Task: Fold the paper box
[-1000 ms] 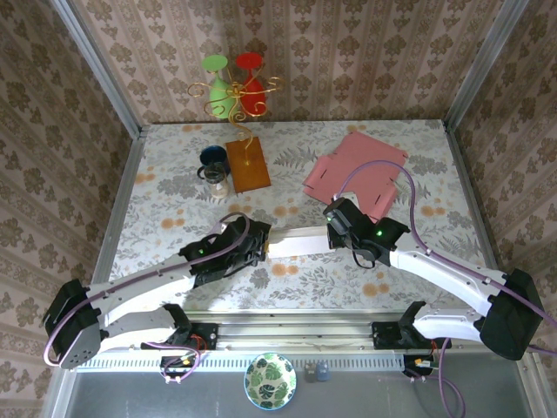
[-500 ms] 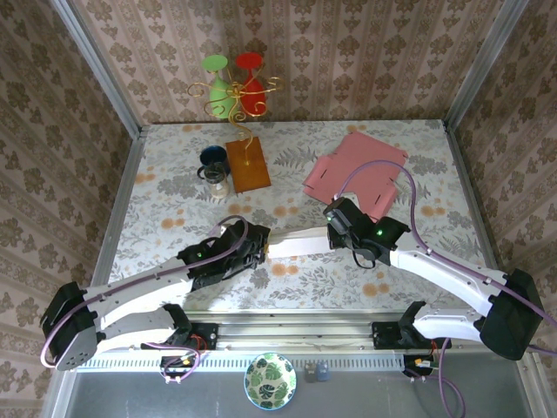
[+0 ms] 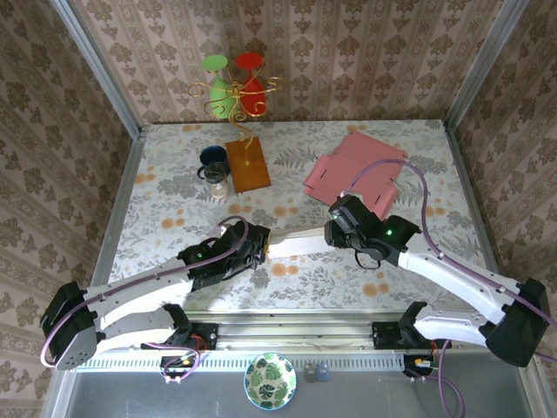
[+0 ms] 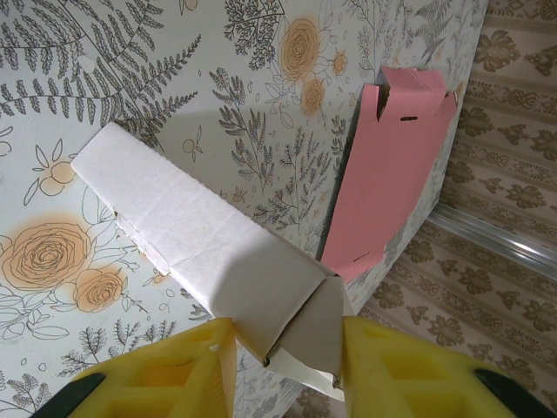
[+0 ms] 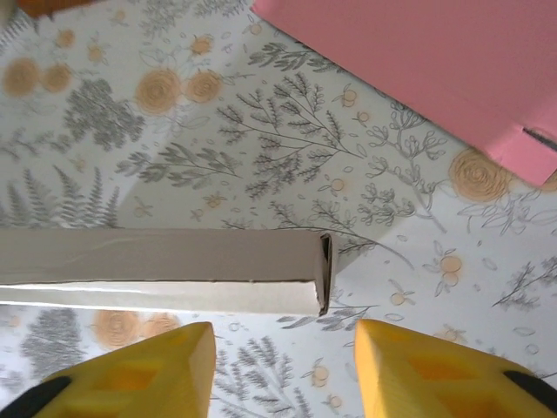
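The left tool (image 4: 283, 335) is closed on the left end of a long white folded paper box (image 4: 196, 231), with a yellow finger pressed to each side. The right tool (image 5: 283, 335) is held open just near of the box's right end, with nothing gripped. The box is stretched between both tools at the near middle of the floral-patterned counter (image 3: 165, 209). A flat pink cardboard sheet (image 3: 357, 174) is seen farther back, to the right.

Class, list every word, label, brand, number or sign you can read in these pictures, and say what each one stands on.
None can be read.
The white box is blank on the faces that show.
The pink sheet is blank too.
The tablecloth bears only flowers and leaves, the wall only a printed pattern.
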{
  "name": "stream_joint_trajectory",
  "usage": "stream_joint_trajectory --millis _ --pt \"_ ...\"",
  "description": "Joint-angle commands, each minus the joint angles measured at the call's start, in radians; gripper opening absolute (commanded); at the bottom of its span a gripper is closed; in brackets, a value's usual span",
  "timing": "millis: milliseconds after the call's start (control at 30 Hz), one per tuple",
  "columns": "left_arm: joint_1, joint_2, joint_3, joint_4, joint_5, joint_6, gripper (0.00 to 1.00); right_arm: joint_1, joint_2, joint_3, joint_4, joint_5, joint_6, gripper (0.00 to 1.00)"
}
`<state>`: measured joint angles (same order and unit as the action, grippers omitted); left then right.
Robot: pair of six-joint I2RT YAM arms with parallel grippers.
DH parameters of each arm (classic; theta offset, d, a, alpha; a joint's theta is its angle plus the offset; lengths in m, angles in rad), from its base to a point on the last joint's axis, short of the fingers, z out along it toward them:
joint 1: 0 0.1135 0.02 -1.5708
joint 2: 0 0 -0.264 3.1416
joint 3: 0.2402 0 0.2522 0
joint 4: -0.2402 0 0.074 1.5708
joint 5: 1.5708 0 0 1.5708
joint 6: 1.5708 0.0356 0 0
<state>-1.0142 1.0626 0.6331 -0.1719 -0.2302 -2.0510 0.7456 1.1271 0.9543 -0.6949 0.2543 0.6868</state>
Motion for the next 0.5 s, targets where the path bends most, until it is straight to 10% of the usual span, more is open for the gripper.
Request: stream_joint_trajectory --millis 0,467 --pt "-0.005 -0.004 -0.02 -0.035 -0.01 -0.169 0.34 -0.06 -0.049 0.043 -0.05 -0.085 0.161 0.52" --pt "-0.006 0.006 -0.013 -0.025 -0.012 -0.164 0.34 -0.29 -0.164 -0.227 0.305 -0.484 0.922 0.6"
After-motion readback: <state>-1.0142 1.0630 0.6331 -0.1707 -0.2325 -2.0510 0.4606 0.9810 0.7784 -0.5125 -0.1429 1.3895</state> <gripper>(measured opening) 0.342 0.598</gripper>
